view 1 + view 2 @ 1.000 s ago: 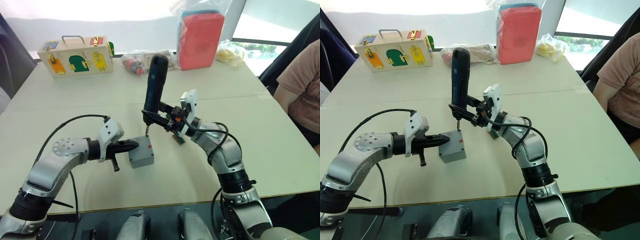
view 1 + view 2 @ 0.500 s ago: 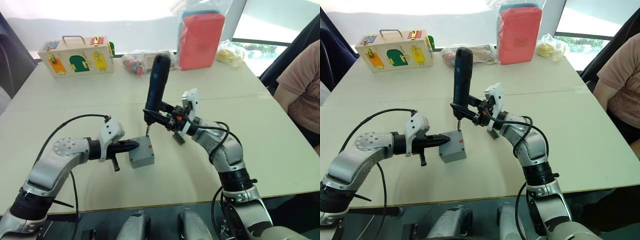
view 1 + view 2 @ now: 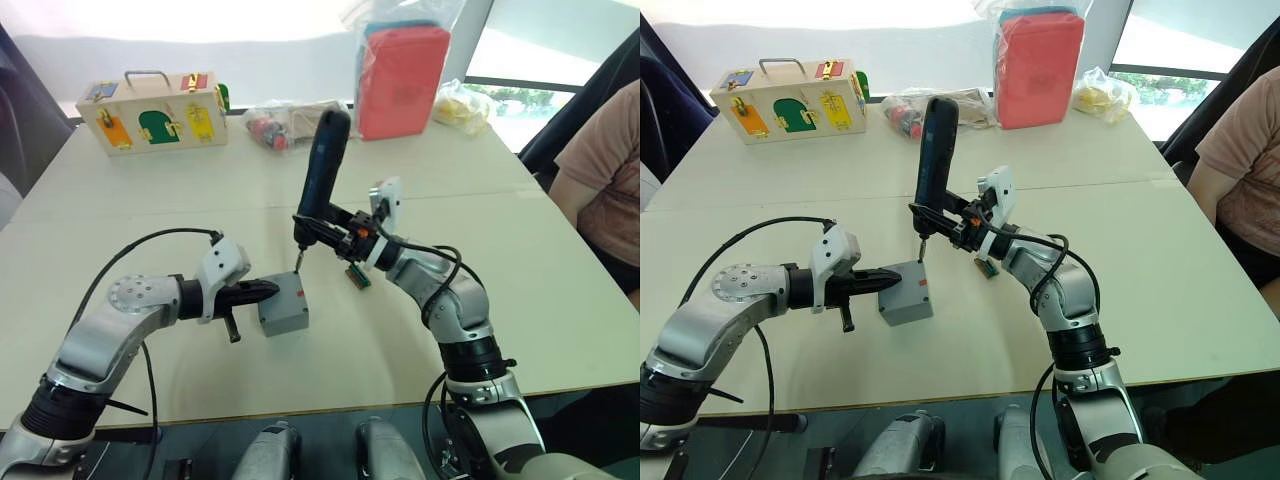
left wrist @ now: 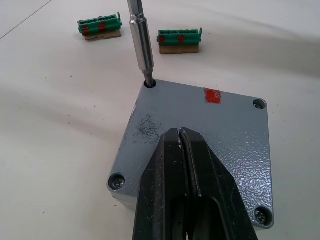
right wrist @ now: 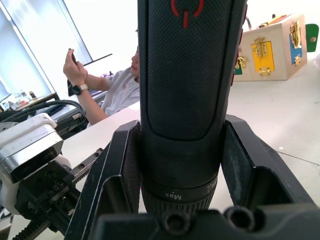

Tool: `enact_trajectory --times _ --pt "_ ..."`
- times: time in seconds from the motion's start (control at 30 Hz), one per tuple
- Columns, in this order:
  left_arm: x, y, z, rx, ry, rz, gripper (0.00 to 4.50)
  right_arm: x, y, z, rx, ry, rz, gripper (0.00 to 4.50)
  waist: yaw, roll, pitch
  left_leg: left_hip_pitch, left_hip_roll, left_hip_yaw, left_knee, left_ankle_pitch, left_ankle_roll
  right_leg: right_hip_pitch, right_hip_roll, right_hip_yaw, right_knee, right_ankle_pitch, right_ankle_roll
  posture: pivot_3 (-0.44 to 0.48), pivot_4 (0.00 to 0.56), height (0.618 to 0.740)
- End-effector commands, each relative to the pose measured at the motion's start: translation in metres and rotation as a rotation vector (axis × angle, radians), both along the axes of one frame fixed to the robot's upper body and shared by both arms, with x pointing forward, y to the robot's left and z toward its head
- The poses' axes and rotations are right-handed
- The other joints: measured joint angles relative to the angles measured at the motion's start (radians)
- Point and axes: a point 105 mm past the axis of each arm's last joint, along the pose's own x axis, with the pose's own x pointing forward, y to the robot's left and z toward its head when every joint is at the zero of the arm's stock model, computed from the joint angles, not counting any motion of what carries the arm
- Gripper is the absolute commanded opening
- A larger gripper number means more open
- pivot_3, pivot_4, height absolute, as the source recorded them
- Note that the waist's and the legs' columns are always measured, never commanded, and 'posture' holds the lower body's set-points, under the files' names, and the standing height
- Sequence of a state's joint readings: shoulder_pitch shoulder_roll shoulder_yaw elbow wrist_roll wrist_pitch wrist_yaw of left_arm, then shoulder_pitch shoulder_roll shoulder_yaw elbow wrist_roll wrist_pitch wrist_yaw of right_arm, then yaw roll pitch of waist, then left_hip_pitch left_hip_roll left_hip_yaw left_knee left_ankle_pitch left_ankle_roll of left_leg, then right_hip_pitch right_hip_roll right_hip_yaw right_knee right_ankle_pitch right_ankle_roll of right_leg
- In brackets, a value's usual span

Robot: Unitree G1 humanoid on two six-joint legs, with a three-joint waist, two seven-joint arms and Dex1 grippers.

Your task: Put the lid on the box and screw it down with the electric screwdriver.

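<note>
Your right gripper (image 3: 333,232), clamped on the electric screwdriver (image 3: 320,175), has tilted it rightward at centre frame; its bit remains seated in the lid (image 4: 200,135) corner; left gripper (image 4: 182,150) pressed together.

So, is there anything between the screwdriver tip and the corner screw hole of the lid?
Nothing visible. The screwdriver tip already sits in the corner hole of the lid; the left pincer rests elsewhere on it.

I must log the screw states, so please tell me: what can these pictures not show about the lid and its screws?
- Fourth screw: in the left wrist view the thin metal bit fills that corner hole of the flat grey plastic lid.
- Lid's near edge: covered by the shut left claw.
- Grey box's inside: closed off by the lid.
</note>
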State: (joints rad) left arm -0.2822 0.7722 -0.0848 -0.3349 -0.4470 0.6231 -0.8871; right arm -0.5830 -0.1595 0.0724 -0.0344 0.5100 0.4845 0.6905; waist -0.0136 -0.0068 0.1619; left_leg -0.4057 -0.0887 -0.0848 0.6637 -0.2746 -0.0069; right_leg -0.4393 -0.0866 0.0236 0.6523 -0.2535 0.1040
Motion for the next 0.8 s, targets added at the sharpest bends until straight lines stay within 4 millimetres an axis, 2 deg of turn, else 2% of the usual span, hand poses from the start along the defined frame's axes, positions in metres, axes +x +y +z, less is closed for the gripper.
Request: enact_trajectory --times 0.03,0.3,0.4,0.43,0.8 --pt "-0.003 0.002 -0.014 0.034 0.053 0.006 0.0 -0.01 0.005 0.007 -0.043 -0.101 0.026 1.75 0.0 0.0 0.0 0.0 0.0 0.0 0.0 0.0 0.0 0.0 0.0 0.0 0.0 0.0 0.0 0.0 0.15 0.74" --pt "-0.004 0.002 -0.016 0.038 0.059 0.005 0.0 -0.024 0.017 -0.017 -0.215 -0.164 0.106 1.75 -0.001 0.0 -0.001 0.002 0.0 0.0 0.0 0.0 0.0 0.002 0.0 0.0 0.0 0.0 0.0 0.0 0.15 0.74" --pt "-0.004 0.003 -0.018 0.04 0.061 0.009 0.0 -0.022 0.021 -0.031 -0.253 -0.117 0.094 1.75 -0.001 0.0 -0.001 0.01 0.0 0.0 -0.003 -0.001 0.001 0.01 0.0 0.0 -0.003 0.0 0.0 0.0 0.15 0.74" --pt "-0.003 0.003 -0.018 0.04 0.061 0.01 0.0 -0.021 0.022 -0.035 -0.269 -0.109 0.09 1.75 -0.001 0.0 -0.002 0.016 0.0 0.0 -0.006 -0.004 0.007 0.015 0.0 0.0 -0.005 0.0 0.0 0.0 0.15 0.74" --pt "-0.005 0.0 -0.022 0.037 0.067 0.012 0.0 -0.019 0.022 -0.055 -0.288 0.008 0.059 1.75 -0.001 0.002 -0.015 0.022 0.0 0.0 -0.012 -0.004 0.007 0.019 0.0 0.0 -0.007 -0.001 0.0 0.0 0.15 0.74"
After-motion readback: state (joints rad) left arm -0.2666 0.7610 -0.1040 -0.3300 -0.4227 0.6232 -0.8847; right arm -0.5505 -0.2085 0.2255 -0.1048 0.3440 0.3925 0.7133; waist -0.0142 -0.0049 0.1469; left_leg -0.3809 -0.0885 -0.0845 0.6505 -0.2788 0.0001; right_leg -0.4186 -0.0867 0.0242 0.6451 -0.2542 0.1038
